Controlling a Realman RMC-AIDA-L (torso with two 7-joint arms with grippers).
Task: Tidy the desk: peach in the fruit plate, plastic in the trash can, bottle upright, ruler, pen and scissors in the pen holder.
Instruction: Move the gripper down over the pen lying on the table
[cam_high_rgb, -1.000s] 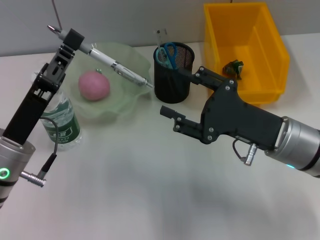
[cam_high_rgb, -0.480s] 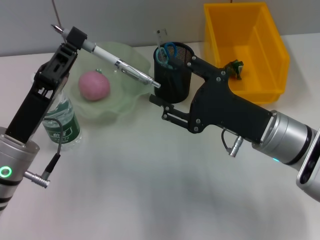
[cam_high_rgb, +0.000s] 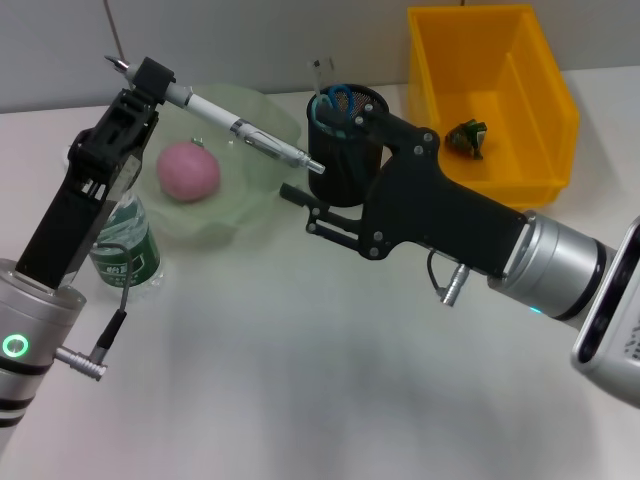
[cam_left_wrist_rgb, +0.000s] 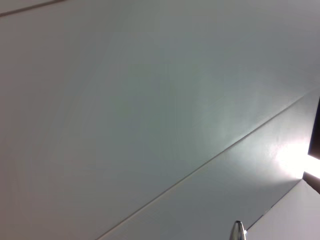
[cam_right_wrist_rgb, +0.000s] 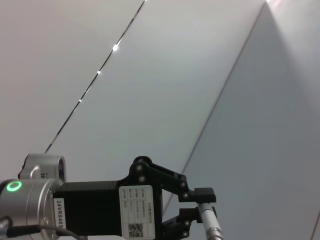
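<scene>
While the left gripper (cam_high_rgb: 150, 82) has its jaws pinched on the pen (cam_high_rgb: 235, 127) close to the pen's writing tip, the long barrel sticks out sideways and slightly downward, unsupported, with its rear end toward the pen holder (cam_high_rgb: 345, 150). The right gripper (cam_high_rgb: 298, 207) is raised in front of the pen holder, jaws spread, its lower finger just under the pen's rear end; no contact between them can be confirmed. In the right wrist view the left gripper (cam_right_wrist_rgb: 197, 207) shows with the pen's barrel (cam_right_wrist_rgb: 209, 222) in its jaws. The left wrist view shows only a pen end (cam_left_wrist_rgb: 238, 231) against a blank surface.

Judgement: this looks like a handover or regrasp of the pen ahead of insertion.

Risks noted:
- Grip near one end leaves a long lever; a nudge from the right gripper could swing or dislodge the pen.
- The right gripper is raised well above the pen holder but could tip it if lowered, spilling the scissors (cam_high_rgb: 333, 103) and ruler (cam_high_rgb: 317, 75) inside.
- A release before the right jaws close would drop the pen onto the worktop (cam_high_rgb: 300, 380) or into the fruit plate (cam_high_rgb: 255, 200).

Elsewhere: peach (cam_high_rgb: 188, 170) in the fruit plate, bottle (cam_high_rgb: 125, 245) upright beside it, plastic (cam_high_rgb: 467, 137) in the trash can (cam_high_rgb: 545, 110).
</scene>
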